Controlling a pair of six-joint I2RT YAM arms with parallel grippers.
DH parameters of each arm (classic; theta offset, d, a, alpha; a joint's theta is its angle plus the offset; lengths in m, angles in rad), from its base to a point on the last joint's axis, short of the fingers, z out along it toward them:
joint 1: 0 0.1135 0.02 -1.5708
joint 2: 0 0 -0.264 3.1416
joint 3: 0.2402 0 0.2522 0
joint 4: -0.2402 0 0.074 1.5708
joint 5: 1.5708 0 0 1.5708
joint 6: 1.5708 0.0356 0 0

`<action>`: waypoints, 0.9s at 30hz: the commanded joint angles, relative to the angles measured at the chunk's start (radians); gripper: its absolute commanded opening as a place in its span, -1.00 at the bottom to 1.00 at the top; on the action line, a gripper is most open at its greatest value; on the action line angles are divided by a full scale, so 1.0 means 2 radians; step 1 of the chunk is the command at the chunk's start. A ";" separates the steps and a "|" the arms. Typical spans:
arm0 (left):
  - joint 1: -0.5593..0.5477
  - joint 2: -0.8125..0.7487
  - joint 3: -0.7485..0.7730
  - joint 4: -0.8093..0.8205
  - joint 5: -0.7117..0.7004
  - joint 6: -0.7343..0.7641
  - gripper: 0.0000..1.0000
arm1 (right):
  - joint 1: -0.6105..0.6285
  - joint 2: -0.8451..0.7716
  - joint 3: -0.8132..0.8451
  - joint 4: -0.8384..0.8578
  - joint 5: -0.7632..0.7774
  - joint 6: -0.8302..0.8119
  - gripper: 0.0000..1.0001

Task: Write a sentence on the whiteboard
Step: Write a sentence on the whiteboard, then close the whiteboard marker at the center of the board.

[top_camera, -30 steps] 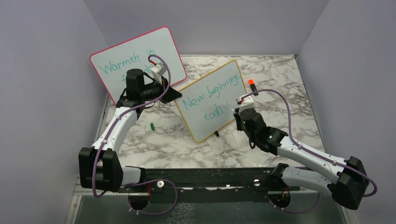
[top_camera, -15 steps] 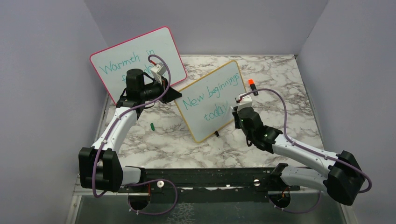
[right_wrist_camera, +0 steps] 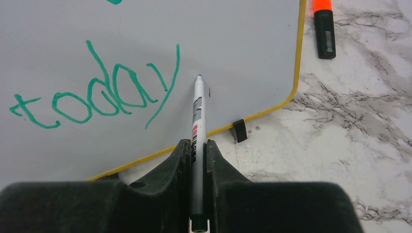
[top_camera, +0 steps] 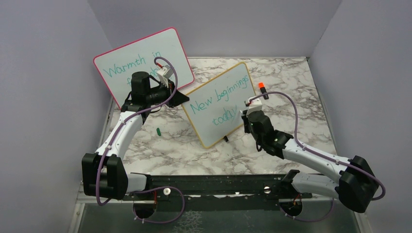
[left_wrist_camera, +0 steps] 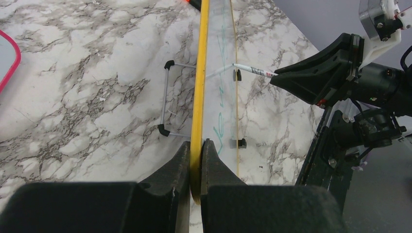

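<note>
The yellow-framed whiteboard (top_camera: 209, 133) stands tilted on the marble table. The sentence (top_camera: 218, 97) on it reads "New beginnings today" in teal, in two slanted lines. My left gripper (left_wrist_camera: 196, 145) is shut on the board's yellow edge (left_wrist_camera: 199, 97) at its left end. My right gripper (right_wrist_camera: 197, 145) is shut on a white marker (right_wrist_camera: 198, 111). The marker's tip rests at the board face (right_wrist_camera: 233, 43), just right of the "y" of "today" (right_wrist_camera: 97, 94). In the left wrist view the marker (left_wrist_camera: 252, 70) meets the board from the right.
A larger pink-framed whiteboard (top_camera: 145, 58) leans behind the left arm. An orange-capped black marker (top_camera: 261, 87) lies right of the yellow board. A small green cap (top_camera: 158, 130) lies on the table to the left. A wire stand (left_wrist_camera: 167, 102) props the board behind.
The right arm has shifted a little left and brought the marker tip in to the board after "today". The left arm and the board have not moved.
</note>
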 commanded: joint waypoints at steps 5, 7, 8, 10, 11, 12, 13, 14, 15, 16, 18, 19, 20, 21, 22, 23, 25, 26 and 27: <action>0.001 0.011 -0.008 -0.023 -0.055 0.035 -1.00 | -0.002 -0.079 0.015 -0.065 0.020 0.017 -0.99; 0.000 0.008 -0.007 -0.021 -0.051 0.034 -1.00 | -0.002 -0.103 0.018 -0.080 0.023 0.025 -0.99; 0.000 0.006 -0.007 -0.020 -0.053 0.033 -1.00 | -0.002 -0.114 0.019 -0.087 0.025 0.027 -1.00; 0.000 0.002 -0.007 -0.020 -0.055 0.033 -0.95 | -0.001 -0.136 0.025 -0.106 0.026 0.032 -1.00; -0.001 0.000 -0.007 -0.020 -0.055 0.033 -0.91 | -0.002 -0.147 0.028 -0.113 0.027 0.033 -0.99; 0.000 -0.003 -0.006 -0.020 -0.055 0.032 -0.84 | -0.002 -0.160 0.030 -0.121 0.027 0.034 -0.99; 0.000 -0.005 -0.006 -0.021 -0.057 0.031 -0.78 | -0.002 -0.172 0.034 -0.127 0.027 0.034 -0.99; 0.000 -0.009 -0.004 -0.022 -0.060 0.031 -0.71 | -0.002 -0.183 0.037 -0.133 0.027 0.034 -0.99; 0.000 -0.013 -0.002 -0.024 -0.063 0.030 -0.62 | -0.002 -0.193 0.041 -0.139 0.028 0.034 -0.99; 0.000 -0.017 0.001 -0.026 -0.066 0.029 -0.53 | -0.002 -0.201 0.044 -0.145 0.027 0.033 -0.99; -0.001 -0.029 0.009 -0.029 -0.076 0.025 -0.36 | -0.002 -0.215 0.052 -0.156 0.028 0.033 -0.99; -0.001 -0.034 0.014 -0.033 -0.084 0.022 -0.29 | -0.002 -0.220 0.053 -0.161 0.029 0.033 -0.99; -0.001 -0.040 0.018 -0.036 -0.092 0.020 -0.22 | -0.002 -0.225 0.055 -0.165 0.031 0.033 -0.99; 0.000 -0.047 0.023 -0.040 -0.100 0.017 -0.16 | -0.002 -0.230 0.056 -0.169 0.031 0.033 -0.99; -0.001 -0.056 0.027 -0.043 -0.110 0.013 -0.09 | -0.002 -0.233 0.057 -0.172 0.030 0.033 -0.99; 0.000 -0.063 0.030 -0.046 -0.121 0.008 -0.02 | -0.002 -0.236 0.058 -0.176 0.030 0.033 -0.99; 0.000 -0.076 0.038 -0.055 -0.146 0.001 0.09 | -0.002 -0.243 0.061 -0.184 0.029 0.033 -0.99; 0.000 -0.084 0.042 -0.061 -0.160 -0.003 0.13 | -0.002 -0.245 0.062 -0.186 0.028 0.033 -0.99; -0.001 -0.093 0.046 -0.067 -0.178 -0.009 0.20 | -0.002 -0.248 0.062 -0.188 0.027 0.033 -0.99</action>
